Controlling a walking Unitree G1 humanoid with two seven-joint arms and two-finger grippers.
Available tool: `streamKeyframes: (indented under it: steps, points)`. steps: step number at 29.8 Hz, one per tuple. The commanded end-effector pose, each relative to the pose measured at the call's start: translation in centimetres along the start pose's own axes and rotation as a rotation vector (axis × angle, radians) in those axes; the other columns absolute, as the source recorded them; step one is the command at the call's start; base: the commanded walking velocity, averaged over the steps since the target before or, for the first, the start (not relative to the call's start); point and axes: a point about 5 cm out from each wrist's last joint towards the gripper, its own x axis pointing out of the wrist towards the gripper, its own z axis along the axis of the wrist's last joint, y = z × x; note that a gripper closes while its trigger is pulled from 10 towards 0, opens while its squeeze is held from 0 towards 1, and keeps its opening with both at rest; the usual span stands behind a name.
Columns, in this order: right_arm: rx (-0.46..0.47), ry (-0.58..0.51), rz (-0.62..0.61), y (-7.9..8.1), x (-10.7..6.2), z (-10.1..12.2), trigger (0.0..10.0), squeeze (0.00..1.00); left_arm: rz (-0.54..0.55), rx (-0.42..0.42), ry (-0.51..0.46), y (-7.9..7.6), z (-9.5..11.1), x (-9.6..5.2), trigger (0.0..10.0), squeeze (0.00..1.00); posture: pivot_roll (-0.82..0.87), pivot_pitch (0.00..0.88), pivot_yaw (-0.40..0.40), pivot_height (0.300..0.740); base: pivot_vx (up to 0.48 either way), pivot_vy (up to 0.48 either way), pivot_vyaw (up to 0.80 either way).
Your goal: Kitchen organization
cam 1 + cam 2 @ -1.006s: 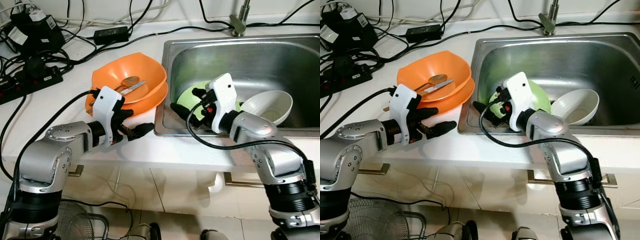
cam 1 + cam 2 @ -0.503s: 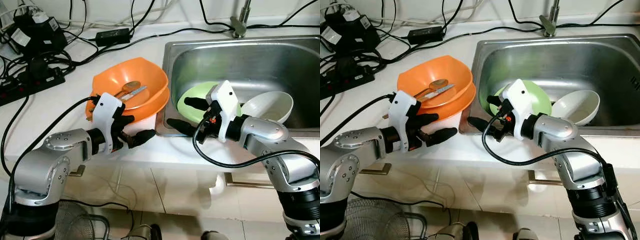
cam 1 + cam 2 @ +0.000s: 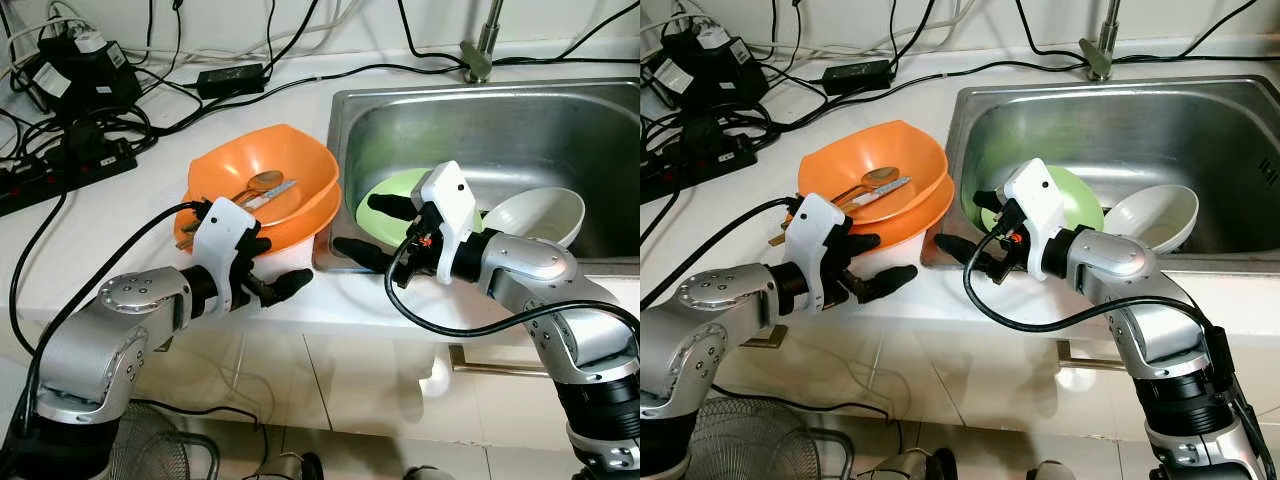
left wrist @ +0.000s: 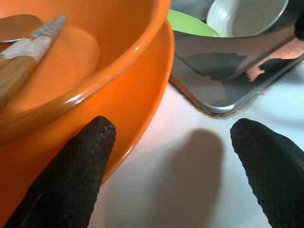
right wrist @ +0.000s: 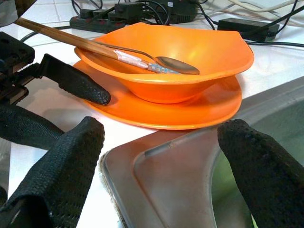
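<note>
An orange bowl (image 3: 265, 180) rests on an orange plate (image 3: 322, 206) on the white counter, left of the sink (image 3: 520, 120). A spoon (image 3: 262, 183) and a utensil with a wooden handle lie in the bowl. Inside the sink, a green plate (image 3: 395, 190) leans beside a white bowl (image 3: 535, 212). My left gripper (image 3: 280, 262) is open just in front of the orange plate, one finger (image 4: 80, 175) near its rim. My right gripper (image 3: 358, 224) is open over the sink's front left corner, holding nothing, with the orange bowl (image 5: 180, 57) ahead of it.
Black power strips (image 3: 60, 165), an adapter (image 3: 230, 78) and many cables crowd the counter's back left. The faucet base (image 3: 478, 62) stands behind the sink. The counter's front edge runs just below both grippers. A wire fan (image 3: 760, 440) sits on the floor below.
My right gripper pulled back from the green plate to the sink's front left corner with its fingers spread, and has held there since. The left gripper barely moved; the view shifted slightly.
</note>
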Motion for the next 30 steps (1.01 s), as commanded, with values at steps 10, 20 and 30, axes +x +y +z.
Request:
streamKeyframes:
  steps: [10,20,30]
  points:
    - [-0.015,-0.019,0.023,0.2,0.7,0.2,10.0,0.0,0.07,0.105,-0.066,1.6,3.5,-1.2,10.0,0.0,-0.02,0.095,0.133,0.74,0.0,0.0,0.0]
    - [-0.019,-0.026,0.027,0.1,1.0,0.3,10.0,0.0,-0.12,0.135,-0.085,-0.7,5.1,-2.2,10.0,0.0,-0.01,0.086,0.123,0.74,0.0,0.0,0.0]
    - [-0.023,-0.034,0.034,-0.1,1.3,0.5,10.0,0.0,-0.146,0.118,-0.405,-0.7,10.8,-4.2,10.0,0.0,-0.01,0.076,0.115,0.74,0.0,0.0,0.0]
